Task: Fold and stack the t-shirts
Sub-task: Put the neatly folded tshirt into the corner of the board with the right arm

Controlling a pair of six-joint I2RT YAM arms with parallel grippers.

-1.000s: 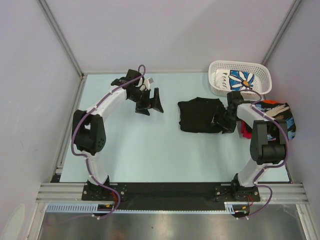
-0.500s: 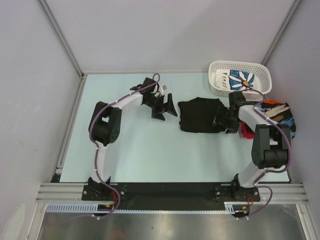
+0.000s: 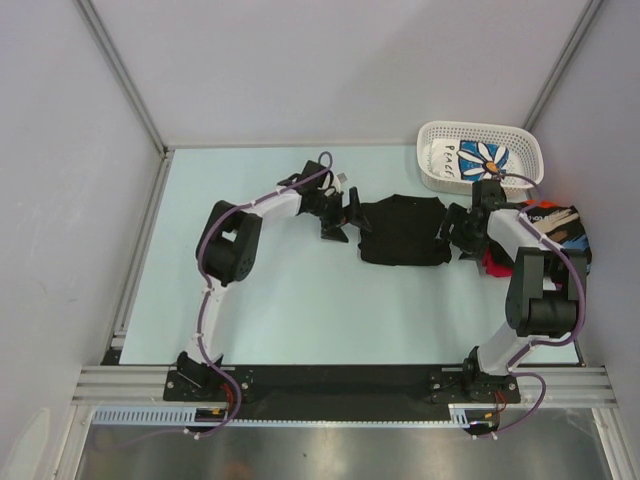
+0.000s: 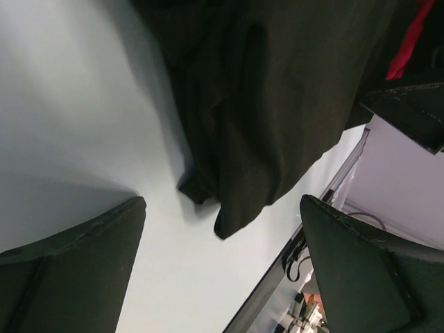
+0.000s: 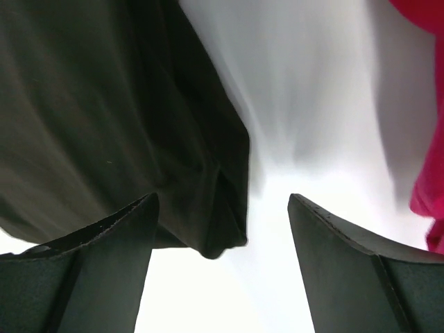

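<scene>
Black t-shirt (image 3: 400, 235) lies between left gripper (image 3: 343, 220) and right gripper (image 3: 458, 233) — jaws spread

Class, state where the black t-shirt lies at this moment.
In the top view the black t-shirt lies on the table right of centre, between the left gripper and the right gripper, near the white lattice basket.

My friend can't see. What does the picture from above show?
A black t-shirt lies on the pale table between the robot's left hand and right hand, both open at its sides. A white basket behind holds a daisy-print shirt.
</scene>
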